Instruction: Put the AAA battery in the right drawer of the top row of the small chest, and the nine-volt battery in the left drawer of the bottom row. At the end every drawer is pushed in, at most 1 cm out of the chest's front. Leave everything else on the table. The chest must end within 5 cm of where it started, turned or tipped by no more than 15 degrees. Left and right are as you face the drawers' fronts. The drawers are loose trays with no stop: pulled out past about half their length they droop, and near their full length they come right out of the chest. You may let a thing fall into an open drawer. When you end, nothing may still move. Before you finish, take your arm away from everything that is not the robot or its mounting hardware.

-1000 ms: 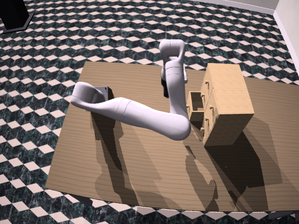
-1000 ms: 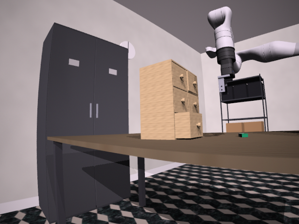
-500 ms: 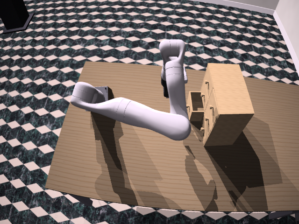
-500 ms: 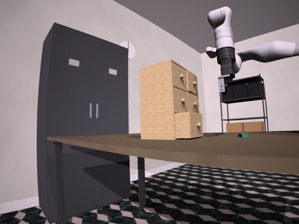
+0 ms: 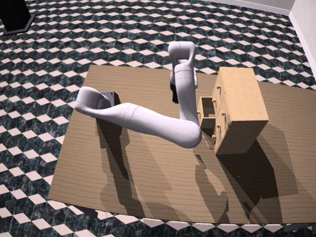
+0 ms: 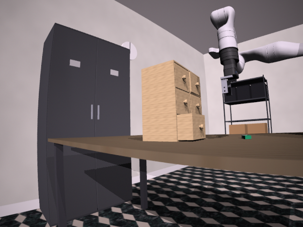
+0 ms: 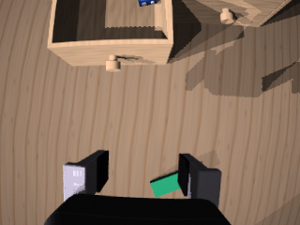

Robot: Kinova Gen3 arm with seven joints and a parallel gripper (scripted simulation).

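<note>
I count one counter (image 5: 147,183) (image 6: 110,146) (image 7: 33,117), one chest (image 5: 242,94) (image 6: 159,102) (image 7: 258,11), six drawers (image 5: 208,119) (image 6: 198,126) (image 7: 141,53) and six knobs (image 5: 218,125) (image 6: 200,126) (image 7: 112,65). There is one green block (image 6: 247,137) (image 7: 164,186) and one blue item (image 7: 148,2), mostly cut off from sight. I see one robot arm (image 5: 153,122) (image 6: 227,36), one end effector (image 5: 175,101) (image 6: 226,92) (image 7: 142,167) and two fingers. Over by the walls: one cabinet (image 6: 70,102) with two doors (image 6: 112,92), two handles (image 6: 98,112) and two labels (image 6: 75,63); one shelf unit (image 6: 247,100); two brown boxes (image 6: 256,128). The dark bins (image 6: 242,92) are too murky to number.
</note>
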